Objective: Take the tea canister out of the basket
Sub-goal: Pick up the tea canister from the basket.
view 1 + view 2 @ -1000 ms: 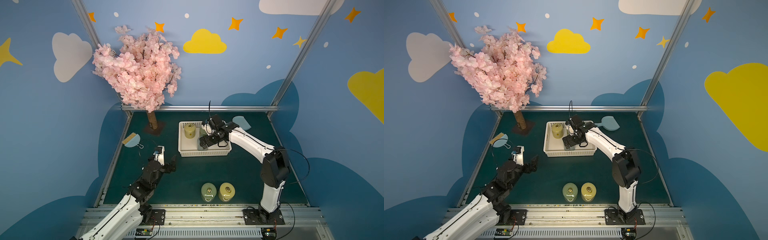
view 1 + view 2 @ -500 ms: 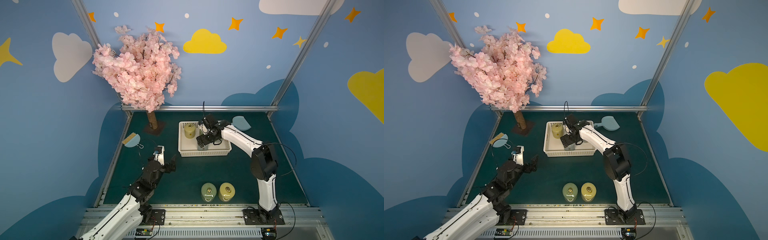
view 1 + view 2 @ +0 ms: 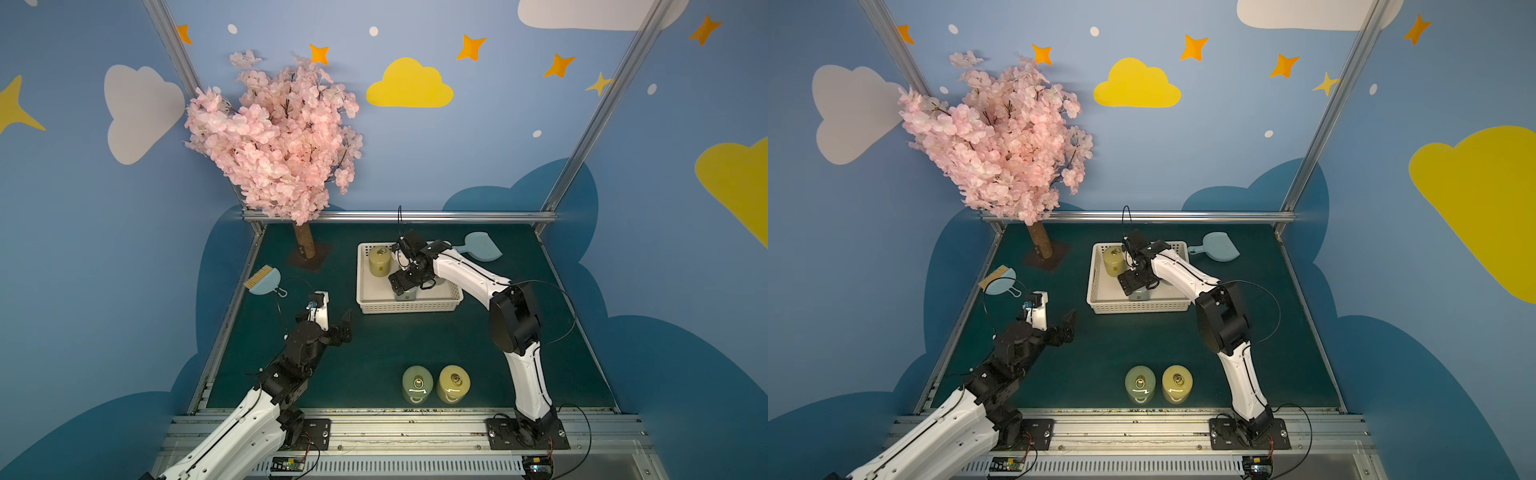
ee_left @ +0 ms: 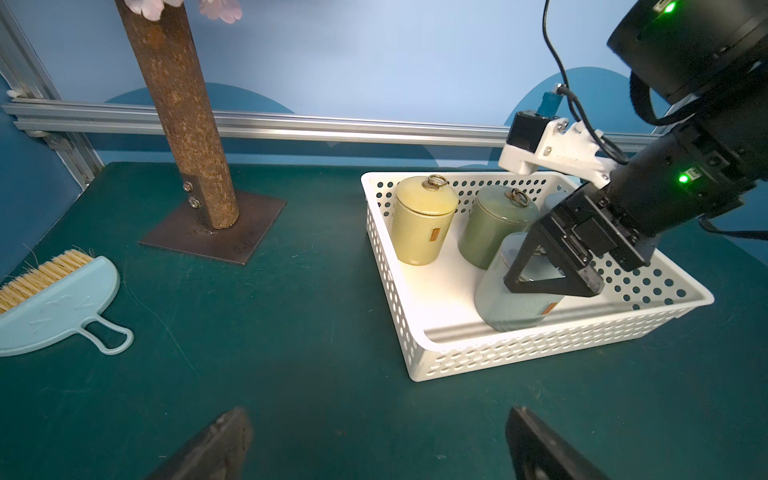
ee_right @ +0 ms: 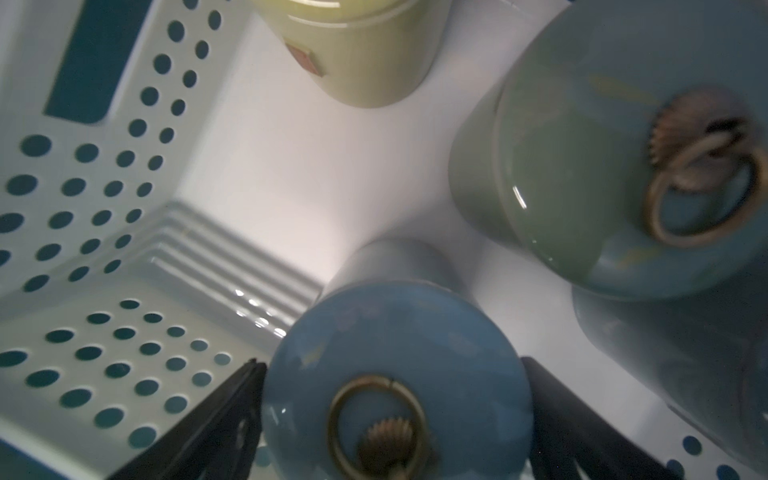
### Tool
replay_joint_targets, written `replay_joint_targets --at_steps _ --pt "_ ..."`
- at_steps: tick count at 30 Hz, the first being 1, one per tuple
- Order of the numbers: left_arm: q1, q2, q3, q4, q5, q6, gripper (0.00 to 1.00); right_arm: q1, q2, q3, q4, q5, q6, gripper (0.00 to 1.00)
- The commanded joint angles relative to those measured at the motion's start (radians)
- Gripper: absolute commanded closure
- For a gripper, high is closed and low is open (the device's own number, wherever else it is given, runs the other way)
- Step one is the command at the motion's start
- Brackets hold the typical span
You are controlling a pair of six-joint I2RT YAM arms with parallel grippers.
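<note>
White perforated plastic basket [image 3: 409, 306], in both top views, holds a glossy pale blue cylindrical tea canister [image 3: 405, 296] under the right gripper [image 3: 404, 286]; left wrist view: left gripper [image 4: 374, 424] gapes above the green mat [image 4: 291, 332]; right wrist view: spread jaws flank the canister's ring-handled lid, contact indiscernible.

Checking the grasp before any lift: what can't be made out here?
- Whether the right gripper presses the pale blue canister: right wrist view blurred, both top views blocked by the right arm.
- Fourth canister in the basket: cut off by the right wrist view's edge, mostly behind that arm elsewhere.
</note>
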Motion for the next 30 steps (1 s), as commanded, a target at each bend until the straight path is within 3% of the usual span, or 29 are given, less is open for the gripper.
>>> replay_joint_targets --at_steps 1,4,16,30 --pt "0.005 -0.007 -0.005 0.012 -0.009 0.013 0.00 0.005 0.020 0.032 -0.047 0.019 -0.010 0.07" --pt "0.005 -0.008 -0.006 0.013 -0.009 0.012 0.00 0.006 0.022 0.031 -0.050 0.024 -0.013 0.09" --pt "0.005 -0.015 -0.007 0.011 -0.011 0.015 0.00 0.008 0.003 0.058 -0.085 0.044 -0.033 0.37" --pt "0.005 -0.037 -0.015 0.011 -0.010 0.013 0.00 0.019 -0.058 0.145 -0.156 0.090 -0.038 0.40"
